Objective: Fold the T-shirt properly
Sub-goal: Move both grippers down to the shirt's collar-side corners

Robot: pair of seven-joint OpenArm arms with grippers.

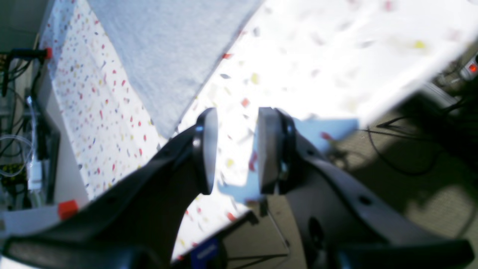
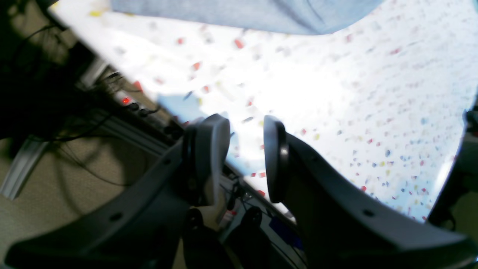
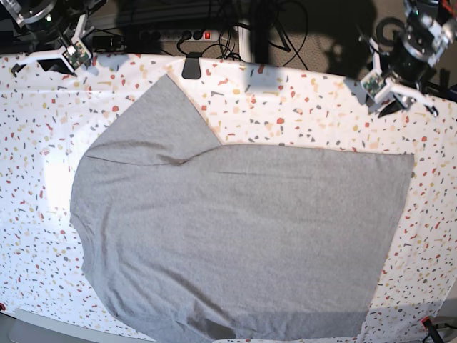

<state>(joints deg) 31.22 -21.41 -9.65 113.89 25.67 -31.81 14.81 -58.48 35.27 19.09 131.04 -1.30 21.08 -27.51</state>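
Note:
The grey T-shirt (image 3: 235, 229) lies spread flat on the speckled white table (image 3: 307, 107), plain side up, with no lettering showing. One sleeve (image 3: 161, 118) points toward the far edge. My left gripper (image 3: 391, 89) hangs over the far right corner, open and empty, apart from the shirt. In the left wrist view its jaws (image 1: 237, 127) stand apart, with a shirt edge (image 1: 168, 48) beyond them. My right gripper (image 3: 51, 53) is over the far left corner, open and empty. In the right wrist view it (image 2: 244, 129) is held above the table edge, with the shirt (image 2: 261, 13) farther off.
A black clamp (image 3: 191, 66) grips the table's far edge. A power strip (image 3: 178, 33) with a red light and loose cables lie behind the table. Carpeted floor (image 1: 410, 186) shows past the table edge in the wrist views.

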